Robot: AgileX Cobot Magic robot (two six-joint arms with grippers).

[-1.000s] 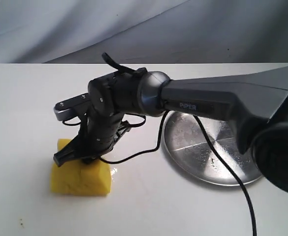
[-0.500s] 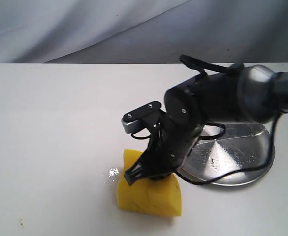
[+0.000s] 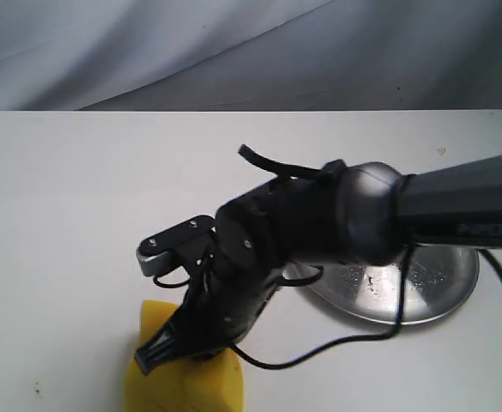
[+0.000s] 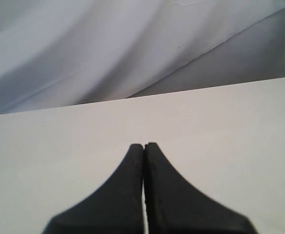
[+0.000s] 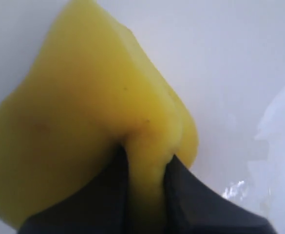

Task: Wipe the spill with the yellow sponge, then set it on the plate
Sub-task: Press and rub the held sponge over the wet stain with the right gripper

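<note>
**Operator:** What's the layout, biggest things first?

**Spotter:** Your white table (image 3: 62, 215) fills the scene. Your right arm (image 3: 353, 215) reaches across it from the right side of the exterior view, bent down toward the near edge. The plate (image 3: 444, 279) lies behind the arm's elbow, on the right, partly hidden by it.

**Operator:** And the sponge?

**Spotter:** The yellow sponge (image 3: 190, 388) is on the table at the bottom edge of the exterior view. It is left of the plate and clear of its rim, not on it.

**Operator:** Is my right hand holding it?

**Spotter:** Yes. Your right gripper (image 5: 146, 168) is clamped on the sponge from above, and its two dark fingers pinch a ridge of foam so that it bulges between them.

**Operator:** The left one?

**Spotter:** Your left gripper (image 4: 143, 146) grasps nothing. Its tips are pressed together over bare table, with the grey backdrop cloth (image 4: 108, 53) beyond.

**Operator:** Any liquid showing?

**Spotter:** A small wet glint (image 5: 232, 187) shines on the table just beside the sponge. The wrist view is too blurred there for me to say whether it is the spill.
</note>
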